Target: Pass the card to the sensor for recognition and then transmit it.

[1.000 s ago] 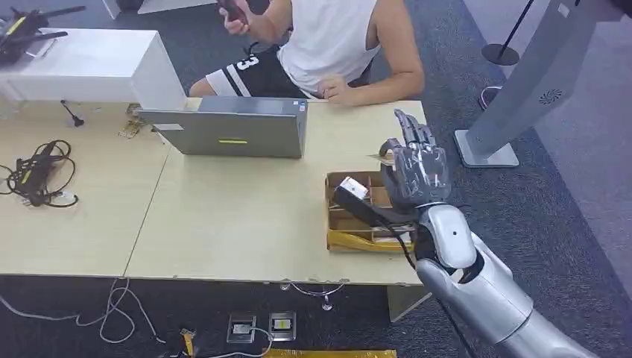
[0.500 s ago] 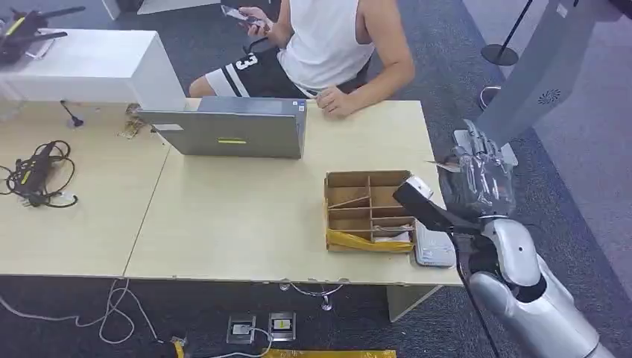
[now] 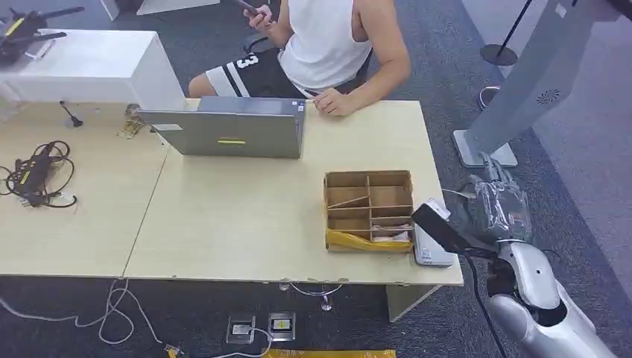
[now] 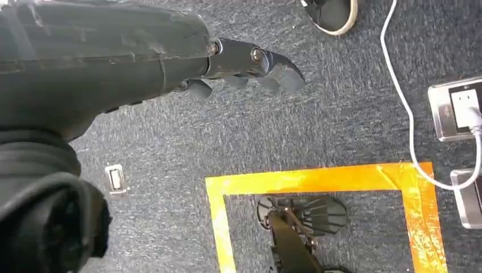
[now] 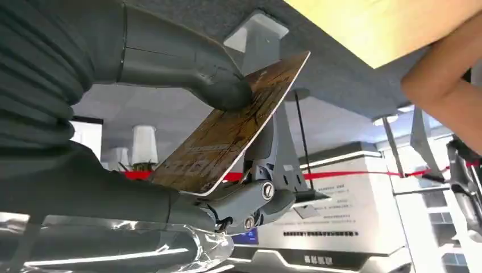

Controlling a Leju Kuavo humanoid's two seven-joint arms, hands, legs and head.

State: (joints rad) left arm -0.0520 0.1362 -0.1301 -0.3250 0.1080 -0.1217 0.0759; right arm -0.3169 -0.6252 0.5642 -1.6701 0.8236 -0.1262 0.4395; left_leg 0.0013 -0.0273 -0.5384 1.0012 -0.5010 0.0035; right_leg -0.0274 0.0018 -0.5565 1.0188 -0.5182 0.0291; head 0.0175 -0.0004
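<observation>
My right hand hangs just beyond the table's right edge, below the base of a tall grey stand that bears a round wave symbol. It pinches a brown patterned card between thumb and fingers; in the head view the card's thin edge sticks out toward the table. A white flat device lies at the table's front right corner, close to my forearm. My left hand hangs over the carpet floor and holds nothing.
A cardboard divider box stands on the wooden table near its right end. A grey laptop sits at the back, with a seated person behind it holding a phone. Cables lie at the left.
My right hand with the card has swung right, from above the cardboard box past the table's edge toward the grey stand's base. The person has shifted the phone.
</observation>
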